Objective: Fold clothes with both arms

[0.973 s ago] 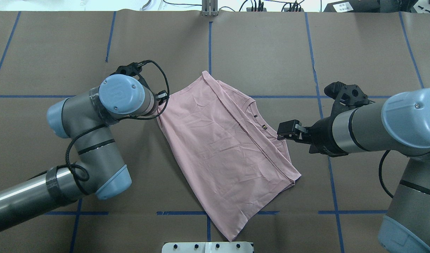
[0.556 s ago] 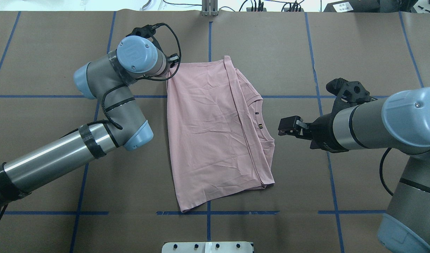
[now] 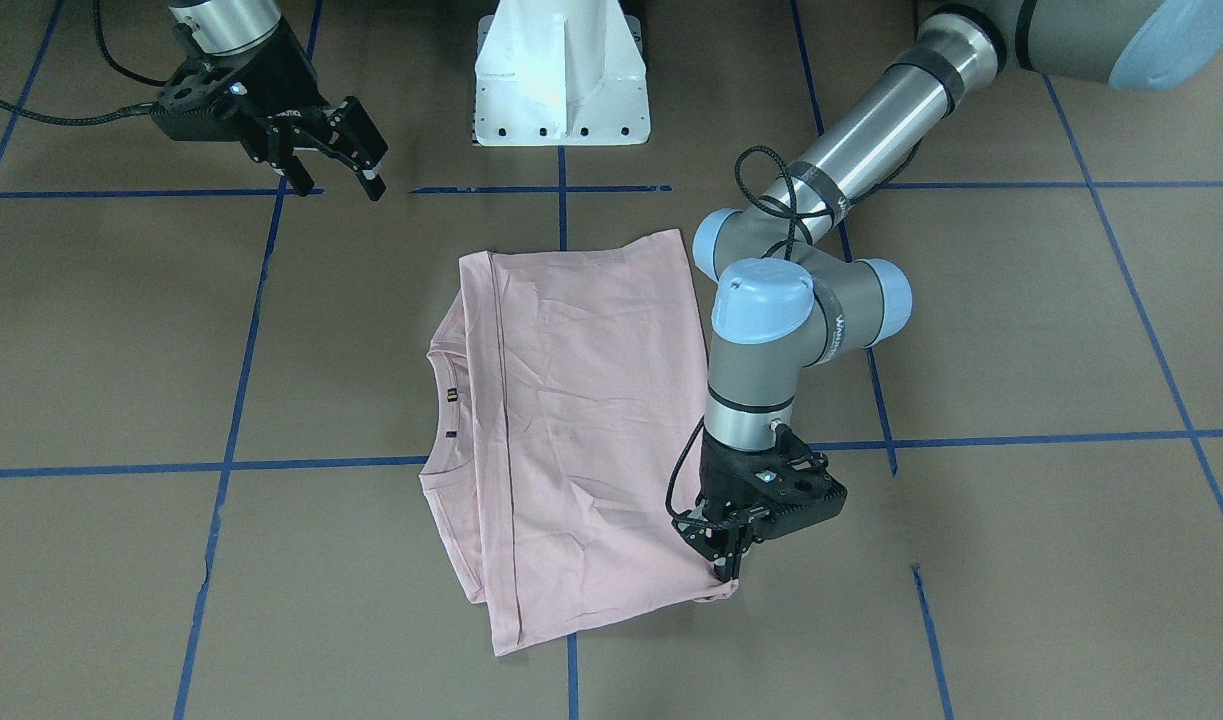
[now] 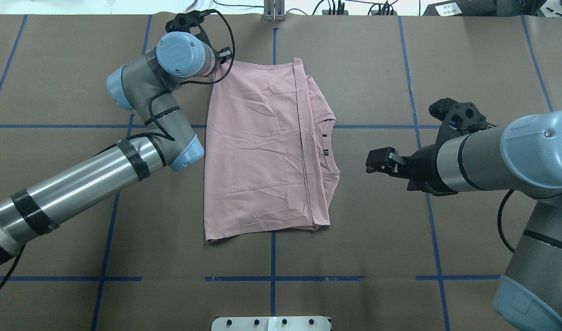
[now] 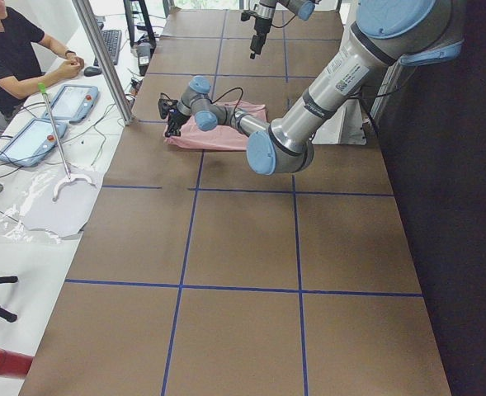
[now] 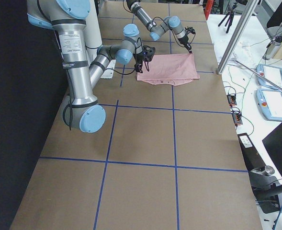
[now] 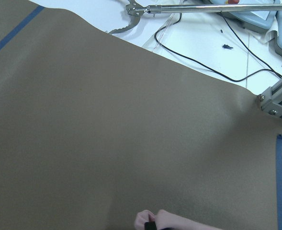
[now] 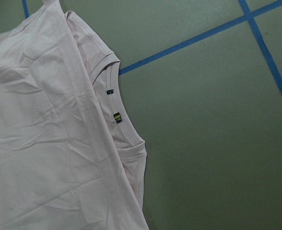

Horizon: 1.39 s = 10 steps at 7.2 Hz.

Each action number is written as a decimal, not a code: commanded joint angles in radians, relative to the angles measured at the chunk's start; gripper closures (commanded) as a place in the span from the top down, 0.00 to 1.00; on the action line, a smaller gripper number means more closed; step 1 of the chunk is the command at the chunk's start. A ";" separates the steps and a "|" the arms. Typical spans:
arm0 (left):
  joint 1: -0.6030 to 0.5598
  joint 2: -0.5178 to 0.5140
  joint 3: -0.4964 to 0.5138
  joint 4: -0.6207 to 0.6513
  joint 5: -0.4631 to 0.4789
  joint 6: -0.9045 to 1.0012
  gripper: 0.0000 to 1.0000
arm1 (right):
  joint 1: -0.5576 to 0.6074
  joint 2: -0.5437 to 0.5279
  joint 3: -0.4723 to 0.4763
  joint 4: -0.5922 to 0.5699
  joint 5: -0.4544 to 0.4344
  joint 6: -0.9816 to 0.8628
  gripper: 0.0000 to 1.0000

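The pale pink T-shirt (image 4: 262, 151) lies folded and flat in the middle of the table, plain side up, its collar (image 4: 329, 147) toward my right arm. My left gripper (image 3: 728, 568) is shut on the shirt's far left corner, a little above the table surface. A bit of pink cloth (image 7: 155, 221) shows at the bottom of the left wrist view. My right gripper (image 4: 371, 163) hovers open a short way to the right of the collar, touching nothing. The right wrist view looks down on the neckline and its small tags (image 8: 116, 117).
Brown paper with blue tape lines (image 4: 271, 278) covers the table. The white pedestal base (image 3: 561, 80) stands at the near edge. An aluminium post (image 4: 274, 11) and cables sit at the far edge. A person (image 5: 11, 49) sits at a side table with tablets.
My left gripper has dragged its corner toward the far edge, swinging the shirt from a diagonal to square with the tape lines. The right gripper has stayed almost in place.
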 commanded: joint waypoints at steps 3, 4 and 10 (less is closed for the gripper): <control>-0.021 0.093 -0.199 0.073 -0.161 0.010 1.00 | 0.016 0.011 -0.015 0.000 0.000 -0.002 1.00; -0.007 0.211 -0.431 0.206 -0.180 -0.021 1.00 | 0.021 0.061 -0.035 0.000 -0.002 0.000 1.00; 0.439 0.439 -0.862 0.600 -0.072 -0.649 0.95 | 0.018 0.066 -0.070 0.000 -0.002 0.001 1.00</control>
